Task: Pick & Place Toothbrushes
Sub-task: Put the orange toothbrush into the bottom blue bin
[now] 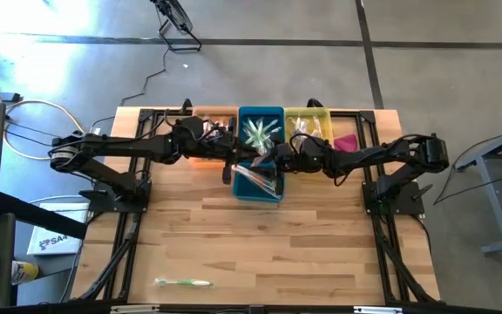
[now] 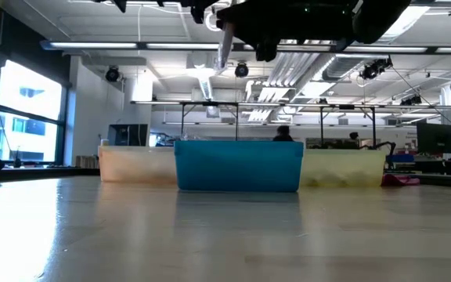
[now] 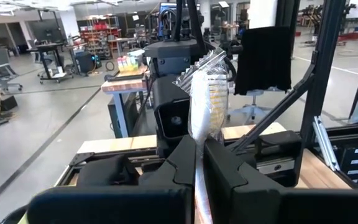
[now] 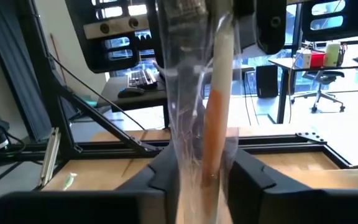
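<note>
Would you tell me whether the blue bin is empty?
No: the blue bin holds wrapped toothbrushes, visible in the high view.

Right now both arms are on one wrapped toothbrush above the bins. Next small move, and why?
Probably open the left gripper and let the right gripper carry on alone. Both wrist views show jaws shut on the same wrapped toothbrush, held in the air over the blue bin, so a handover looks half done. Which bin it belongs in, I cannot tell.

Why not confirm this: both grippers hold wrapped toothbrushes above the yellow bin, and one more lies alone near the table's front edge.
Wrong bin. The high view shows both grippers over the blue bin, each shut on a toothbrush. The yellow bin sits beside it. The loose toothbrush does lie near the front edge.
</note>
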`<state>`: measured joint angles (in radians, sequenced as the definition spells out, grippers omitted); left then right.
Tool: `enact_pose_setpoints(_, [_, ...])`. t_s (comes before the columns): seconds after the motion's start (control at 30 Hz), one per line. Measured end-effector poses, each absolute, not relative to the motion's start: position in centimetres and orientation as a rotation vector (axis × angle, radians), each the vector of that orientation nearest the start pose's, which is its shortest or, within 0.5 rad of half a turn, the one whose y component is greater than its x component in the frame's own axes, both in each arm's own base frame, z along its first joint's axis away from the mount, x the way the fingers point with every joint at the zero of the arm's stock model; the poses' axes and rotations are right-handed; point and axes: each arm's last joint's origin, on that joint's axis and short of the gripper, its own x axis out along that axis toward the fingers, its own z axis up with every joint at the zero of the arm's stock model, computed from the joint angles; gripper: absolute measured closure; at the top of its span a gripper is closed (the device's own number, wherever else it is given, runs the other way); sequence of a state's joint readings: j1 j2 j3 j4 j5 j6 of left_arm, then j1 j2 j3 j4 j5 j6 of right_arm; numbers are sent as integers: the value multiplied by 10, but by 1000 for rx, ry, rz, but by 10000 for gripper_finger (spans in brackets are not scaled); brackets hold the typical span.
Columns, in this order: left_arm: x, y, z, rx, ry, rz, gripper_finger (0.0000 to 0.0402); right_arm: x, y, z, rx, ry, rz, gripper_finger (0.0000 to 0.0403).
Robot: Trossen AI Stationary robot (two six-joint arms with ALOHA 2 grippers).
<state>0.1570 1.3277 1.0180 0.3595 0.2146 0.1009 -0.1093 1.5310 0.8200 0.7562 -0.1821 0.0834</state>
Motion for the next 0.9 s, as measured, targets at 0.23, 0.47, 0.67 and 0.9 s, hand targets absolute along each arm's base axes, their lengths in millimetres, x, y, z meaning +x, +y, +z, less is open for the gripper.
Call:
enact_pose_setpoints(0.23, [301, 41, 347, 111, -49, -56, 394, 329, -31, 255, 80, -13, 73, 383])
enact_pose_setpoints(0.47, [301, 41, 346, 109, -42, -56, 394, 329, -31, 254, 79, -8, 72, 381])
enact_pose_setpoints(0.67, [301, 42, 346, 55, -38, -23, 371, 329, -31, 254, 76, -8, 68, 384])
enact_pose_setpoints(0.9, [301, 43, 345, 53, -25, -4, 275, 329, -31, 254, 74, -2, 73, 384])
